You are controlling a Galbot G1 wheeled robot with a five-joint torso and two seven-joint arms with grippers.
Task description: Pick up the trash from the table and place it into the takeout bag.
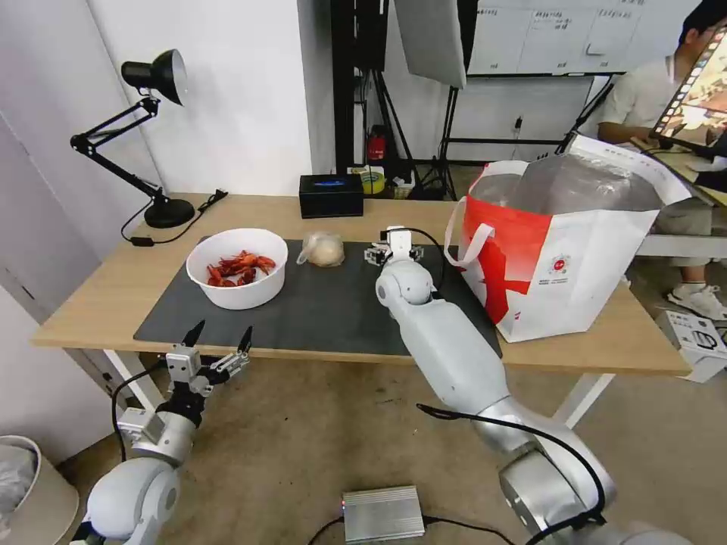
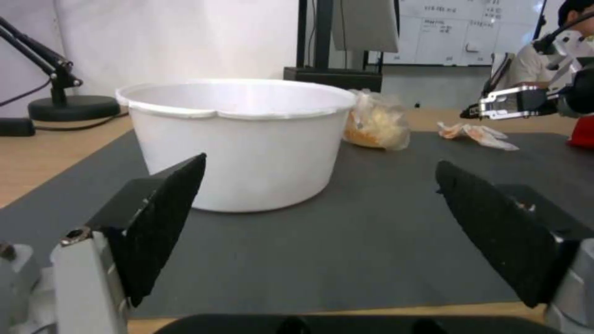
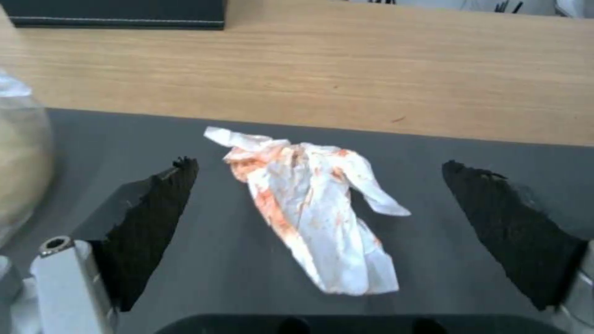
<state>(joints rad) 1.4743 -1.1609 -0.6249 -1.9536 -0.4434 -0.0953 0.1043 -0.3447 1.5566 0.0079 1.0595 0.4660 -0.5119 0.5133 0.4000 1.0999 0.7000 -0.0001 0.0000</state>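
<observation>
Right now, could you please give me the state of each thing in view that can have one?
Takeout bag: upright, mouth open.
White bowl: upright on the mat, red shells inside.
Baggie: lying on the mat, untouched.
Tissue: crumpled, stained, flat on the mat.
Right gripper: open, fingers straddling the tissue.
Left gripper: open, at the table's near edge.
Black box: closed.
Desk lamp: off.

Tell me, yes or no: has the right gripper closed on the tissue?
No, the right gripper is open, its fingers either side of the tissue.
</observation>
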